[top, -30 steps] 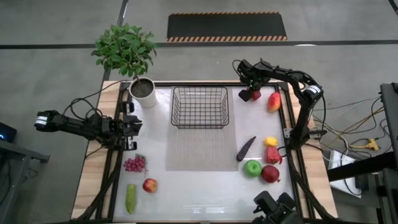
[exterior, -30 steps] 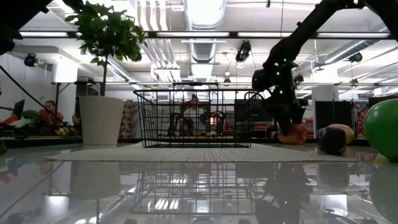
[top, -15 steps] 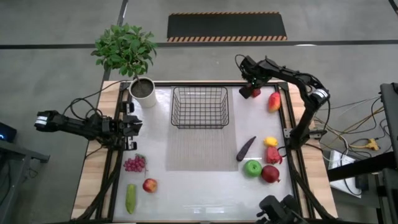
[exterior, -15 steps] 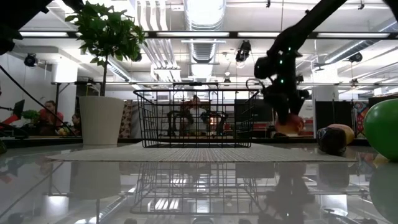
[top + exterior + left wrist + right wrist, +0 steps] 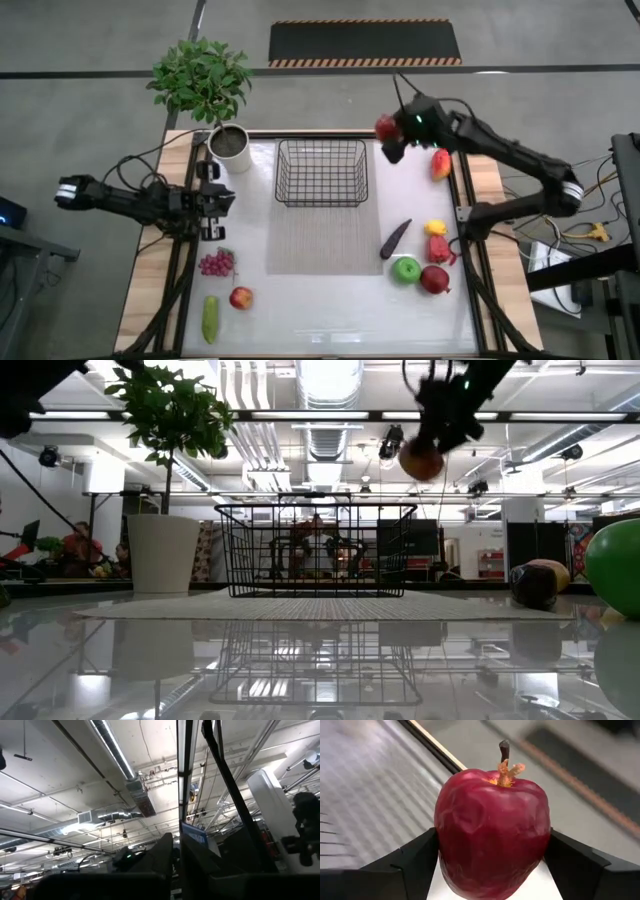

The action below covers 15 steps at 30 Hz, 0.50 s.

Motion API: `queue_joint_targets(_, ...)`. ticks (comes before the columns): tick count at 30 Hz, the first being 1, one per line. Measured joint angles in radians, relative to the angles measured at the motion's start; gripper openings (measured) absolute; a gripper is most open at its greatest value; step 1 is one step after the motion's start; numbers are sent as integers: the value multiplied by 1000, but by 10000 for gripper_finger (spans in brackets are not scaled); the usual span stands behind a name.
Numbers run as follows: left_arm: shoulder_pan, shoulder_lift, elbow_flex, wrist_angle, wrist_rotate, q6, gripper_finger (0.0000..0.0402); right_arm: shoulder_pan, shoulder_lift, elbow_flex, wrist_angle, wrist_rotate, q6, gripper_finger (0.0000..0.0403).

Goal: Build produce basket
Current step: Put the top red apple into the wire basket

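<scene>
Lifted off the table: red apple [image 5: 492,827], clamped in right gripper [image 5: 392,135] | left gripper [image 5: 215,200] closed, parked | next: centre over basket [image 5: 321,172], lower before release.

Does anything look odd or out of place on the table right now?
Nothing stands out. The basket sits upright and empty, the produce lies loose on both sides of the table, and the right gripper holds a red apple in the air near the basket's right corner. Nothing looks spilled or damaged.
</scene>
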Motion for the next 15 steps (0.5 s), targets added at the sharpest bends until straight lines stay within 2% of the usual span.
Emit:
queue_joint_targets(8,0,178,120,-12,-1,-3,17,319,-197,-351,538,4,-131,306)
queue_joint_targets(12,4,270,190,7,-2,-35,18,418,-224,-496,821,4,-201,306)
queue_joint_targets(15,5,351,238,-4,-20,-36,30,462,-222,-563,946,4,-237,306)
